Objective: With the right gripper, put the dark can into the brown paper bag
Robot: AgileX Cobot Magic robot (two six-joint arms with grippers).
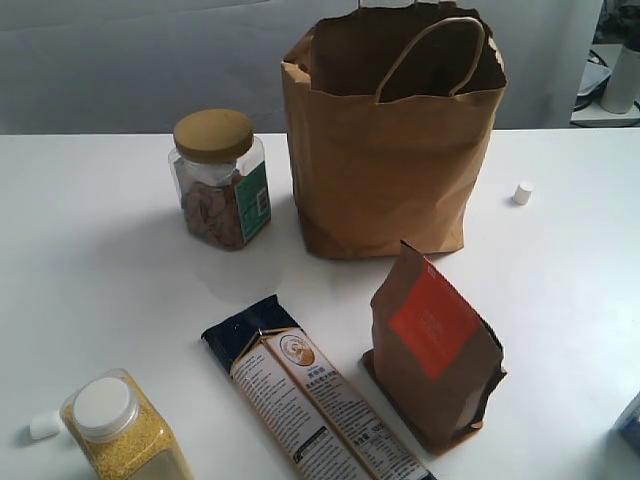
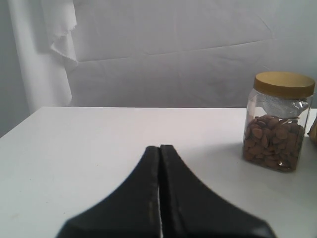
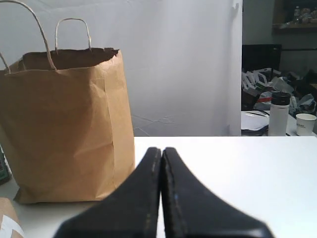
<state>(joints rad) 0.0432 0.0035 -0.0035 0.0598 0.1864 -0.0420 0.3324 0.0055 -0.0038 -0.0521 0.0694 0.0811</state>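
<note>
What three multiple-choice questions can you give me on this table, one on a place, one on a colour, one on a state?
1. In the exterior view, the gold-lidded jar stands where relative to the brown paper bag?
A. left of it
B. right of it
C. inside it
2. The label on the small brown pouch is:
A. green
B. orange
C. blue
3. The right gripper is:
A. wide open
B. shut on nothing
C. shut on the jar
Answers: 1 A, the jar stands apart on the bag's left; 2 B, its front patch is orange; 3 B, the fingers meet with nothing between them.
</note>
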